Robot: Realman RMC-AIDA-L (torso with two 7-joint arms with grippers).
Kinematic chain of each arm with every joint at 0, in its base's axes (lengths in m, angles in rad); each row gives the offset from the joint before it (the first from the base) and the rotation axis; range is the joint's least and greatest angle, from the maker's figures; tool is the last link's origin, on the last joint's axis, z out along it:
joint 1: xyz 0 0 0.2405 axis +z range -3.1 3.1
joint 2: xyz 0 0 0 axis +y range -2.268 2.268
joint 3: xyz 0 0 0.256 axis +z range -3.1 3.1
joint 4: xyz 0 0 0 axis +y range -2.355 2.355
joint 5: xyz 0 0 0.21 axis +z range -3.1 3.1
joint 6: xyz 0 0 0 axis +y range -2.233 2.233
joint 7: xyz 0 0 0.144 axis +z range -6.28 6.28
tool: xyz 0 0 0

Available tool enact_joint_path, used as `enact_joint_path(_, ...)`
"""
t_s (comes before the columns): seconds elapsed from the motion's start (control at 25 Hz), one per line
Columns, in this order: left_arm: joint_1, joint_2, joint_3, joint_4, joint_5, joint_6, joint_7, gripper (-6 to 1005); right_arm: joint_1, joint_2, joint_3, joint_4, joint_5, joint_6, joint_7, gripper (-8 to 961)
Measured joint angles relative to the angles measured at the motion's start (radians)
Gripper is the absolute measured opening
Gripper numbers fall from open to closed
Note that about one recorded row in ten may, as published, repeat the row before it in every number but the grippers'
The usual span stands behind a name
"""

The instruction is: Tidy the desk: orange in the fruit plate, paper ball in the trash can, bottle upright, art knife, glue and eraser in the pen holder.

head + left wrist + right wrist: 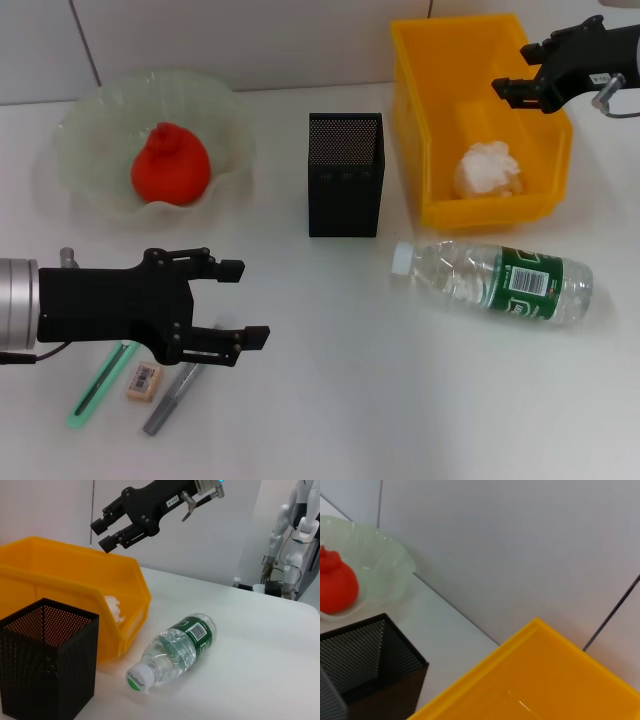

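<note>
- Head view: two jobs look sorted. The orange-red fruit (pixel 170 165) sits in the frilly translucent green fruit plate (pixel 90 125), and the crumpled white paper ball (pixel 489 169) lies inside the yellow plastic bin (pixel 415 120) that's clearly the trash can. The clear plastic water bottle with the green label (pixel 495 281) is on its side on the white surface (pixel 330 400), cap pointing toward the black mesh pen holder (pixel 345 175), so that's not done. The green art knife (pixel 98 385), the small tan eraser (pixel 144 381) and a grey pen-shaped stick (pixel 172 398), which I'd guess is the glue, lie together on the surface near the robot, none in the holder yet. The left hand (pixel 240 300) hovers right over them, fingers apart, holding nothing. The right hand (pixel 512 90) hangs over the bin's far right rim, fingers a little apart, empty.
- Left wrist view: bottle lying flat just beside the bin, pen holder looks empty as far as I can see in, right hand up above the bin with a gap between its fingers.
- Right wrist view: just the bin's rim, the holder and the fruit in its plate. Only a blurred edge of a finger visible here.
- So roughly two of six done, I reckon.
</note>
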Motion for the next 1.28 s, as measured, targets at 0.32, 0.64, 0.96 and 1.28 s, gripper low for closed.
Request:
enact_joint_path(0.32, 0.002, 0.000, 0.000, 0.000, 0.000, -0.001, 0.000, 861, -0.029, 0.002, -0.003, -0.136, 0.026, -0.134, 0.016, 637)
enact_joint_path(0.64, 0.002, 0.000, 0.001, -0.001, 0.000, -0.003, 0.001, 860, -0.074, -0.001, -0.050, -0.283, 0.026, -0.239, 0.107, 724)
enact_joint_path(0.96, 0.002, 0.000, 0.002, -0.002, 0.000, -0.003, 0.005, 860, -0.080, -0.002, -0.059, -0.333, -0.031, -0.348, 0.173, 801)
enact_joint_path(1.28, 0.007, -0.001, 0.002, -0.002, 0.000, 0.001, 0.000, 860, -0.110, 0.001, -0.122, -0.386, -0.071, -0.409, 0.225, 801)
